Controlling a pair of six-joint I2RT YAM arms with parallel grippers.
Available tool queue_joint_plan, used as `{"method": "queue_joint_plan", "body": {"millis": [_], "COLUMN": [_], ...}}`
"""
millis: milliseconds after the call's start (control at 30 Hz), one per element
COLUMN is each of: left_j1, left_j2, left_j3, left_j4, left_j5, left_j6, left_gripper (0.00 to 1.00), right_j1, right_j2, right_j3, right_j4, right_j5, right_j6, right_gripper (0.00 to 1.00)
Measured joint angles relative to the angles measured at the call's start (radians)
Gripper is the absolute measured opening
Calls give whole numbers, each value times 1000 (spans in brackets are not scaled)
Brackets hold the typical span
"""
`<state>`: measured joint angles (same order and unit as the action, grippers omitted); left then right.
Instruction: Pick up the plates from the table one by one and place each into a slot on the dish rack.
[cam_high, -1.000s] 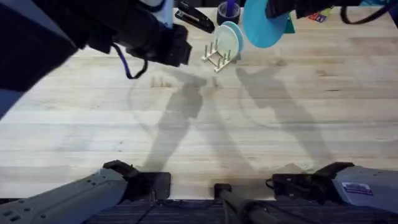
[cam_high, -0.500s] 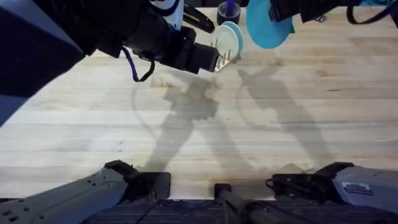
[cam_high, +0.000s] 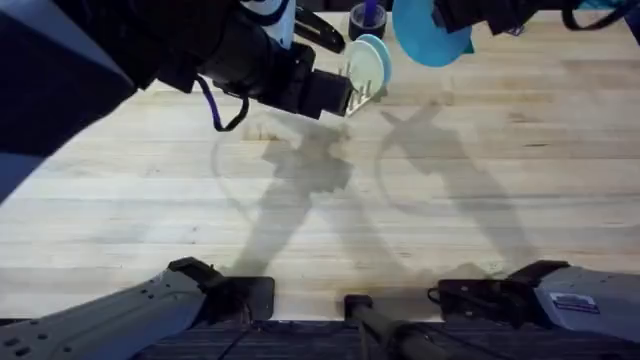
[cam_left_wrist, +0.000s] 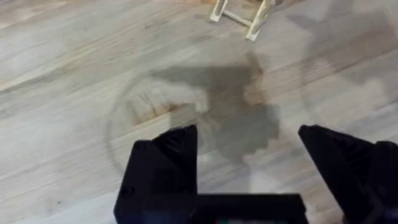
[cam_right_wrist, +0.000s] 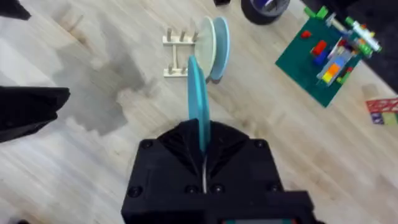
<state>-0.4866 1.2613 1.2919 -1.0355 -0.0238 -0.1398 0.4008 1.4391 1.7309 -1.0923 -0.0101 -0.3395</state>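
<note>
Since a second ago, the left gripper (cam_high: 335, 95) has been opened beside the dish rack (cam_high: 362, 92), jaws wide and empty. A teal plate (cam_right_wrist: 198, 102) is being held edge-on in the right gripper (cam_right_wrist: 204, 149), with the rack's free slots just ahead, beside two racked plates (cam_right_wrist: 214, 45). That alignment is being shown from the right wrist, not overhead.

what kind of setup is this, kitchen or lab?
Likely a lab bench, not a kitchen: bare wooden table, small dish rack as a prop, toy bricks on a green baseplate, and a dark cup behind it.
</note>
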Motion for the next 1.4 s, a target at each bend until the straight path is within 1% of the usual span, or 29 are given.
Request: {"method": "queue_joint_plan", "body": {"millis": [233,400,633,833,1100,1400], "left_j1": [0,0,0,0,0,0], "left_j2": [0,0,0,0,0,0], "left_j3": [0,0,0,0,0,0], "left_j4": [0,0,0,0,1,1], "left_j5": [0,0,0,0,-8,-19], "left_j6": [0,0,0,0,0,0], "left_gripper": [995,995,995,995,993,995], "right_j1": [0,0,0,0,0,0], "right_j2": [3,34,120,234,347,369], "right_j3": [12,88,185,253,263,263], "right_j4": [13,12,12,14,13,12], "right_j5": [6,7,7,7,-5,-17], "right_j6": [-53,-66,-66,-64,-45,-27], "right_gripper": [29,29,29,29,28,28]}}
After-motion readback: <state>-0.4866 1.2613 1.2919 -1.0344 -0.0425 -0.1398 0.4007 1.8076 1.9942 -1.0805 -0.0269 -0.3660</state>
